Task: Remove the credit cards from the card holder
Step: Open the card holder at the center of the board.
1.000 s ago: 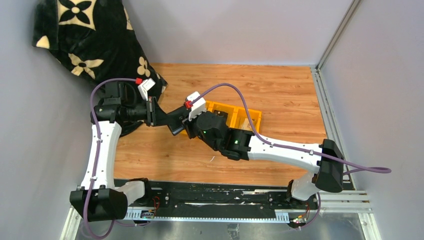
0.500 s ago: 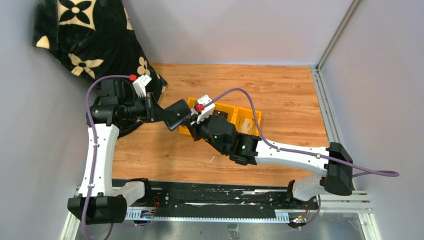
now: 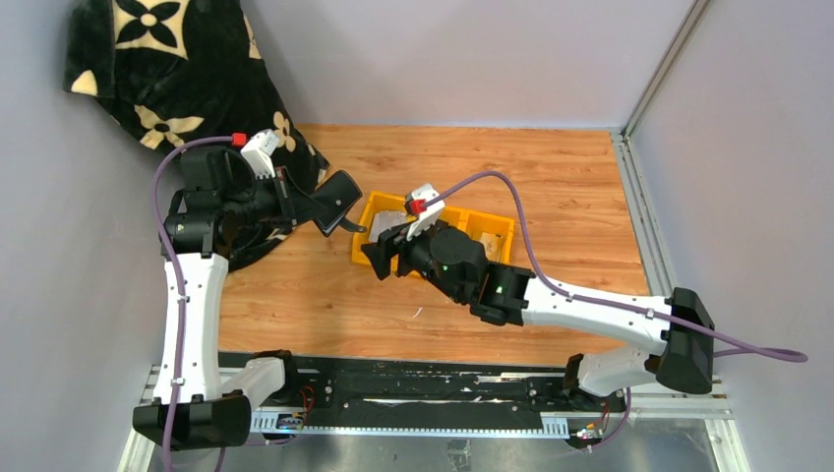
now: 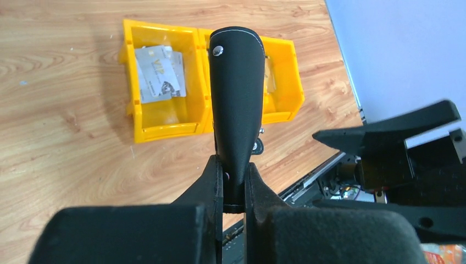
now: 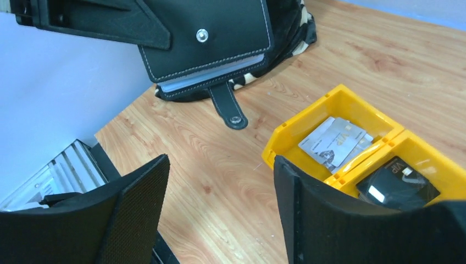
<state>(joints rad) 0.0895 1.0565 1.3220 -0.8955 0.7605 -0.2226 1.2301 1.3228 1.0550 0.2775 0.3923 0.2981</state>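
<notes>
At left, the black card holder point(image 3: 337, 200) is held folded in the air, pinched at one end by the tightly closed left gripper point(image 4: 234, 170), its tab point(image 5: 228, 107) hanging loose. To its right, the right gripper point(image 5: 220, 162) is spread wide and empty beside the yellow tray point(image 5: 286, 132). Emptying is judged to be underway, and a reach to the holder's open edge is called for, though remaining cards cannot be made out. Silvery-grey cards point(image 5: 334, 143) are seen in the tray's left compartment and a black card point(image 5: 398, 179) in the next.

Now right jaws opened, clear of card holder point(image 3: 337, 198); left arm point(image 3: 197, 295) drew it back from yellow tray point(image 4: 165, 131).
</notes>
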